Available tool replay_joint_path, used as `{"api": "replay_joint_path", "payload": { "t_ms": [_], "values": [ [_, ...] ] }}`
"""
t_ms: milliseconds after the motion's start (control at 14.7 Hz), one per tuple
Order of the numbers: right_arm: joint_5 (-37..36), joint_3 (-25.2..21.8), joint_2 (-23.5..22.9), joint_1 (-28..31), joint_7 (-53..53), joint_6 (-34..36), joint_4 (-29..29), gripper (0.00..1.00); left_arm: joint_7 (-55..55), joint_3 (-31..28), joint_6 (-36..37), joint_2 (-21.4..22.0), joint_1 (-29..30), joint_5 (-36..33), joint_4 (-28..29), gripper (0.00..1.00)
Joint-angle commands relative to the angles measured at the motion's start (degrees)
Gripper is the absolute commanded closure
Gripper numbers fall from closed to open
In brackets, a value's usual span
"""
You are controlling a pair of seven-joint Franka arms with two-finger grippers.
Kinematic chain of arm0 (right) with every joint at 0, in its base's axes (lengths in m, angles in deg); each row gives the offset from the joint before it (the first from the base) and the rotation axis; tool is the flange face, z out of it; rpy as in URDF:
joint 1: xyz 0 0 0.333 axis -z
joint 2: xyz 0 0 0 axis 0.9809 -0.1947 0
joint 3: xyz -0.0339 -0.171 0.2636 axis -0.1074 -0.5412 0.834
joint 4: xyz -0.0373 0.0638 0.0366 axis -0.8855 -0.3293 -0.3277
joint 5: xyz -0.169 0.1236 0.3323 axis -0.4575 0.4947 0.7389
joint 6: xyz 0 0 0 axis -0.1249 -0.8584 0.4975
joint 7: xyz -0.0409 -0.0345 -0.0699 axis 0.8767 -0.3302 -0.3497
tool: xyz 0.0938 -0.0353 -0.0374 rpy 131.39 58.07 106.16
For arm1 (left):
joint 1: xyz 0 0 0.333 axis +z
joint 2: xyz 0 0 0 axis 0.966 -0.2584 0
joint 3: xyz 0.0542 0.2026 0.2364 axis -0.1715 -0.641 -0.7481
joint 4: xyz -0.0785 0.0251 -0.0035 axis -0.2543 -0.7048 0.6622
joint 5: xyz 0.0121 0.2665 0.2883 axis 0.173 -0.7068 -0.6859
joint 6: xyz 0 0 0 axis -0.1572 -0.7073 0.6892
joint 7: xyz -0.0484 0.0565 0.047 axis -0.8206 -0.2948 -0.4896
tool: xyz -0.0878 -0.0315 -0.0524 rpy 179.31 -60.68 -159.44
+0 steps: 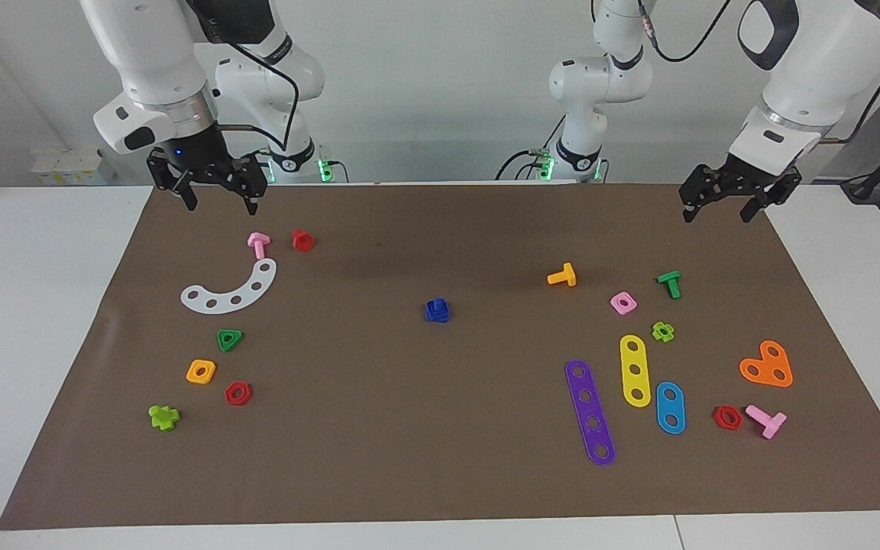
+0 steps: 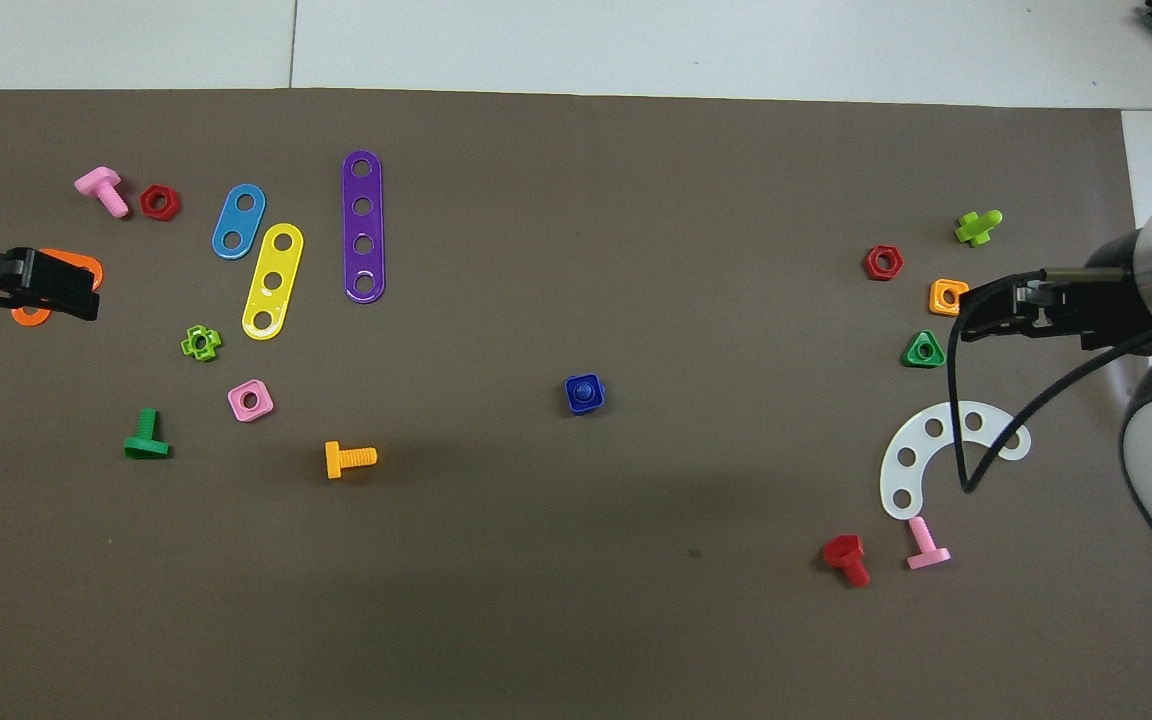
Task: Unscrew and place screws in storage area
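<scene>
Both end effectors hang empty with fingers apart, left end effector (image 1: 738, 200) and right end effector (image 1: 218, 189). The glossy dark-blue plastic screw (image 1: 438, 310), seated in a square nut, rests between them mid-mat on matte brown paper (image 1: 409, 428).

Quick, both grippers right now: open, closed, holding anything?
Left gripper: open, empty, raised over the mat's edge at its own end.
Right gripper: open, empty, raised over its own end of the mat.
</scene>
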Motion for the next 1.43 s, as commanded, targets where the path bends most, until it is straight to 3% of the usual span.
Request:
{"api": "replay_joint_path", "payload": {
  "t_ms": [0, 340, 476, 748, 1087, 1359],
  "values": [
    [0.1, 0.3, 1.2, 0.7, -1.0, 0.0, 1.4, 0.00, 0.7, -0.1, 0.7, 2.0, 0.1, 1.0, 2.0, 0.00],
    [0.1, 0.3, 1.4, 0.7, -1.0, 0.0, 1.5, 0.00, 0.3, 0.6, 0.5, 3.0, -2.0, 1.0, 4.3, 0.04],
    [0.1, 0.3, 1.4, 0.6, -1.0, 0.0, 1.5, 0.00, -4.5, 0.7, -0.8, 2.7, -6.0, 1.0, 5.5, 0.02],
    [0.1, 0.3, 1.4, 0.6, -1.0, 0.0, 1.5, 0.00, -18.6, 0.6, -7.3, -2.6, -16.0, 4.3, 5.8, 0.02],
    [0.1, 0.3, 1.4, 0.7, -1.5, 0.1, 1.4, 0.00, -34.1, 0.7, -27.8, -7.6, -23.8, 7.1, 11.1, 0.04],
    [0.1, 0.3, 1.4, 0.7, -1.5, 0.1, 1.4, 0.00, -41.6, 0.6, -38.4, -14.4, -30.0, 7.2, 11.3, 0.08]
  ]
}}
